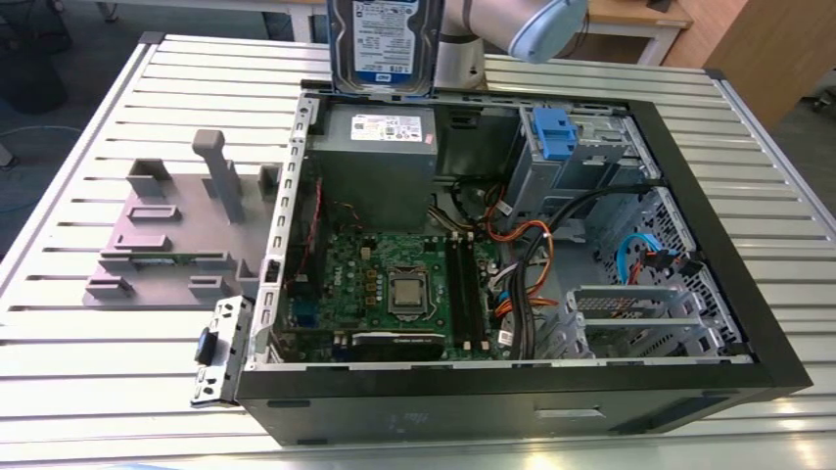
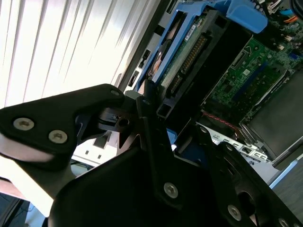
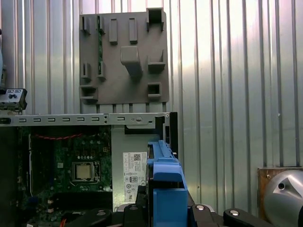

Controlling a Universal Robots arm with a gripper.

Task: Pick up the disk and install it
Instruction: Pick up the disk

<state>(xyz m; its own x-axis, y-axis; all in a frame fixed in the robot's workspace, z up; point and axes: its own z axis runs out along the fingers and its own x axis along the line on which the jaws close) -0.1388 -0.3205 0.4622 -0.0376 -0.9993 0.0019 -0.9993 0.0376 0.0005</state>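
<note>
The disk hangs upright, its white-and-blue label facing the exterior view, just over the case's far rim above the grey power supply. In both wrist views my gripper is shut on the disk, its black fingers clamping one end. The blue carrier bracket frames the silver drive body. In the first wrist view the disk's blue edge sticks out from my gripper, over the power supply. The arm stands behind the disk.
The open computer case lies on the slatted metal table, showing the motherboard and cables. A silver drive cage with a blue tab sits at the exterior view's right of the power supply. A grey stand with upright posts lies left of the case.
</note>
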